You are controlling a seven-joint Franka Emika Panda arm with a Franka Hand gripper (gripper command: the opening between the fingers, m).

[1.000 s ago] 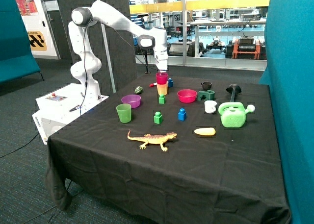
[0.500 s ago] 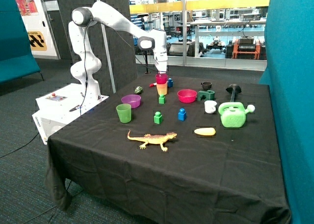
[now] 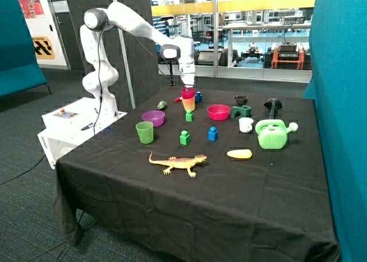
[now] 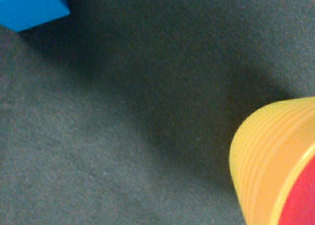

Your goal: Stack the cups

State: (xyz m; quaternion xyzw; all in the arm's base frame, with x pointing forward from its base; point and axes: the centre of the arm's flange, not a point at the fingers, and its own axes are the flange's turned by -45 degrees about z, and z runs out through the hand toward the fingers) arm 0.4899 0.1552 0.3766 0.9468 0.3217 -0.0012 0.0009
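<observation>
Arm reaches from its base at the far left out over the far middle of the table, elbow high, forearm sloping down, wrist vertical. Gripper (image 3: 187, 85) points straight down at the rim of the pink cup (image 3: 188, 93).

Black tablecloth (image 3: 275, 193) covers the table; an orange toy lizard (image 3: 178, 162) lies near its front edge, a yellow banana-shaped piece (image 3: 239, 154) near it; a green toy watering can (image 3: 274, 134) stands beside a small white mug (image 3: 246, 124). A purple bowl (image 3: 153, 118) and pink bowl (image 3: 218, 112) sit further back; green block (image 3: 184, 137) and blue block (image 3: 213, 133) lie between them, nearer the front.
</observation>
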